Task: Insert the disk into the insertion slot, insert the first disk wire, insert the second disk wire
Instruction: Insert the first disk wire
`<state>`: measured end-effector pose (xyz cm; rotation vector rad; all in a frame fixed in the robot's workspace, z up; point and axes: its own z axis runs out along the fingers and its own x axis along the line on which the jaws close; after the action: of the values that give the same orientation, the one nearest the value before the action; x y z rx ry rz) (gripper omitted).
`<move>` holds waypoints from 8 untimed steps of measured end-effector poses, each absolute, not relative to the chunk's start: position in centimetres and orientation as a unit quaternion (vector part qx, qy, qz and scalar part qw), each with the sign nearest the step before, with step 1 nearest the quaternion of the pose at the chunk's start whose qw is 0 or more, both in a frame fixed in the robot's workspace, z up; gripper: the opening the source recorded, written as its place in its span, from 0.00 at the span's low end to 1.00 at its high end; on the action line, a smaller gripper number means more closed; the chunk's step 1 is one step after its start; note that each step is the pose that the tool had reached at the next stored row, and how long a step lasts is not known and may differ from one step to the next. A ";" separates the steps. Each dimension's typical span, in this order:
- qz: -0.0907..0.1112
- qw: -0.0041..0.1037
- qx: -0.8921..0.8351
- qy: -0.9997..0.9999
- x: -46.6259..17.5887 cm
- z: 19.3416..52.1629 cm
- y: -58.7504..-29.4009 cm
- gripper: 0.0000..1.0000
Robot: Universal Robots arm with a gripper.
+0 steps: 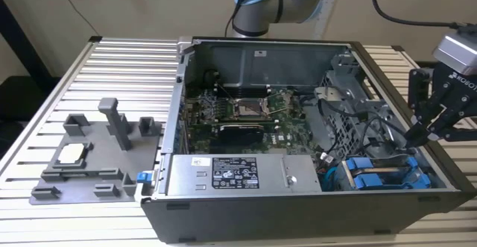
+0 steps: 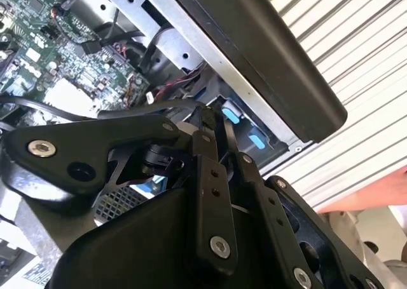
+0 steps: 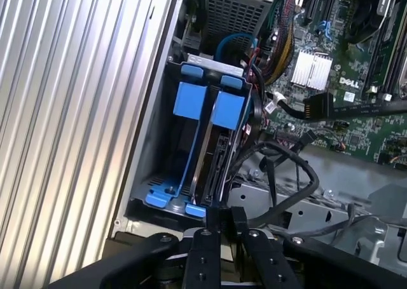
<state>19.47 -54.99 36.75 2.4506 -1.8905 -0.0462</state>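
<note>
two blue handles [image 3: 191, 101] stand side by side in the grey sheet-metal cage [image 3: 146, 168]. the flat silver-grey disk [image 3: 220, 154] in its blue carrier sits in the narrow insertion slot [image 3: 205, 150], long axis running straight away from the black claw [image 3: 222, 214], clenched, just beside its near end.

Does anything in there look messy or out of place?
Nothing looks broken. Loose black cables sprawl untidily across the grey metalwork beside the blue drive carriers; one connector end seems unplugged over the green board.
</note>
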 end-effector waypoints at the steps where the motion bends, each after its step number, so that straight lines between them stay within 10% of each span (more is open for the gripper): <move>1: -0.015 0.023 0.791 -0.611 19.5 36.7 -55.0 0.19; 8: -0.016 0.022 0.762 -0.647 19.4 36.7 -55.1 0.19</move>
<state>19.43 -55.07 36.71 2.3593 -2.0056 -0.0497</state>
